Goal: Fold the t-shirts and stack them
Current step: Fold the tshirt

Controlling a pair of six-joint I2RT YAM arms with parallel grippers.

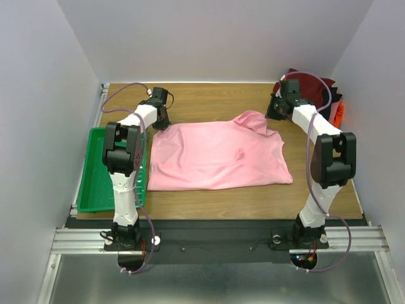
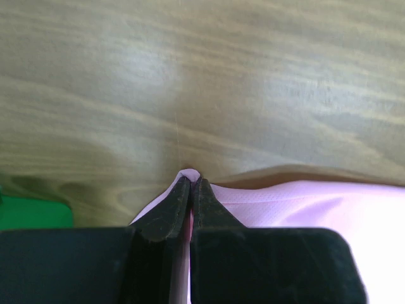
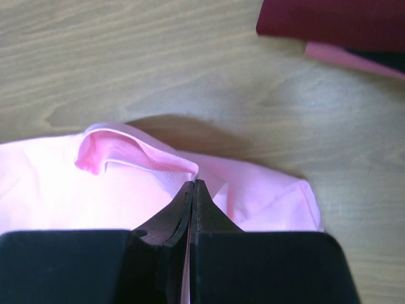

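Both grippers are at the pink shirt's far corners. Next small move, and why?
Probably lift both corners slightly, together, to start the fold toward the near hem. The left gripper and right gripper are each shut on a far corner of the pink t-shirt, which lies spread out, unfolded.

Bright, even overhead light; top view sharp, only soft shadows around the pink t-shirt (image 1: 215, 155). Left wrist view: pale glare patch on the wooden table (image 2: 145, 69), left gripper (image 2: 192, 182) blurred up close. Right wrist view: shirt washed out, dark shadow behind its raised fold.
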